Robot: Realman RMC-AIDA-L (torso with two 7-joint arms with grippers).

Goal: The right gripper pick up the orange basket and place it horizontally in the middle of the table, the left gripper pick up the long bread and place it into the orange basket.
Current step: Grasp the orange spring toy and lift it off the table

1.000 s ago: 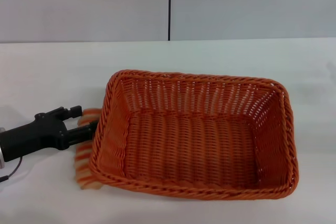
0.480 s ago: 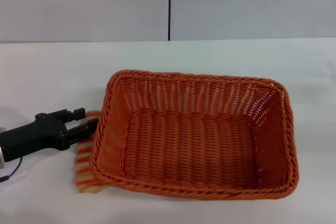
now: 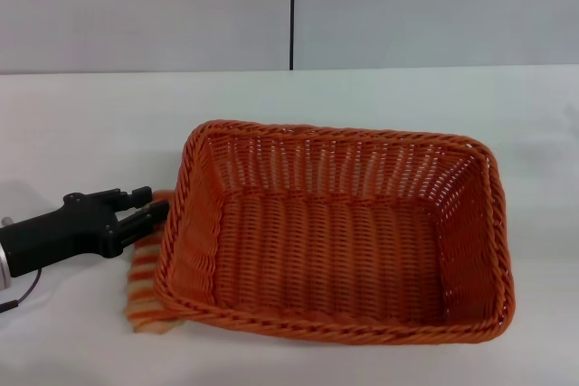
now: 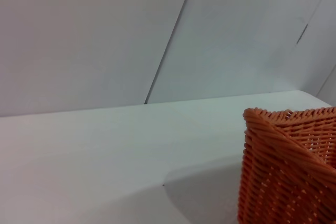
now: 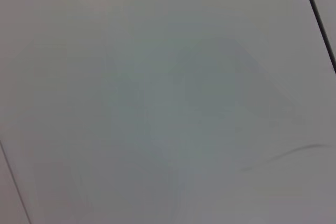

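Our left pincer [image 3: 152, 210], prongs spread over the long bread [image 3: 145, 282], sits just left of the orange basket [image 3: 335, 232].

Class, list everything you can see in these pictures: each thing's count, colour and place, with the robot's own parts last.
Rectangular woven wicker basket: one, orange, middle of the table, lying crosswise, empty.
Striped oblong toy bread loaf: one, tan with orange stripes, on the table against the basket's left outer wall, partly hidden by it.
Flat table: one, white, meeting the wall.
Wall: grey, with a dark vertical seam.
Left hand: one, black, two prongs around the loaf's far end.
Right hand: not in view.
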